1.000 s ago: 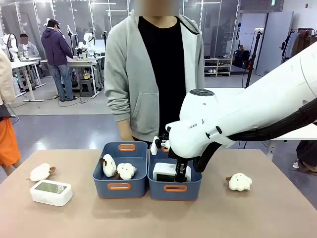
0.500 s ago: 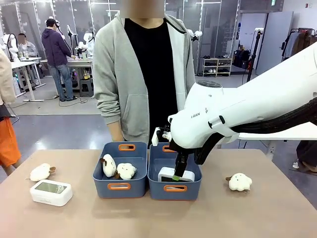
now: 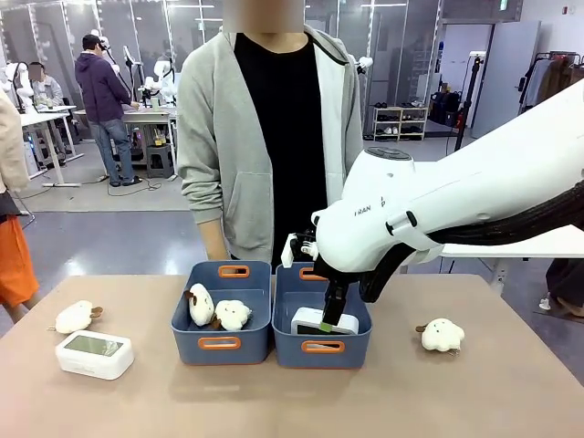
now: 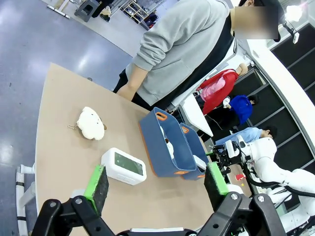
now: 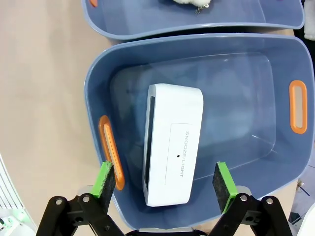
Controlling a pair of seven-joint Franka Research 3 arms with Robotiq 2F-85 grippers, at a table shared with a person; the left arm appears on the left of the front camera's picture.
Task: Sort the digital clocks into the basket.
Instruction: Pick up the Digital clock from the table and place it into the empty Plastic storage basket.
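Observation:
One white digital clock (image 3: pixel 324 321) lies in the right blue basket (image 3: pixel 347 349), resting on its base with the snooze button up (image 5: pixel 172 142). My right gripper (image 3: pixel 330 315) hangs just above it, open; in the right wrist view its green pads (image 5: pixel 105 179) stand either side of the clock without touching it. The basket's wall (image 5: pixel 93 93) surrounds the clock. A second digital clock (image 3: pixel 94 354) sits on the table at the front left, also visible as (image 4: pixel 124 166). My left gripper (image 4: pixel 156 179) is open and holds nothing, high above the table's left end.
A second blue bin (image 3: pixel 219 345) just left of the basket holds two cream plush toys (image 3: pixel 217 310). One plush toy (image 3: pixel 78 317) lies by the left clock and another (image 3: pixel 441 335) at the right. A person (image 3: pixel 269 137) stands behind the bins.
My right gripper lowered the clock into the right basket and opened, letting it go. The clock now rests on the basket floor. The person shifted slightly left.

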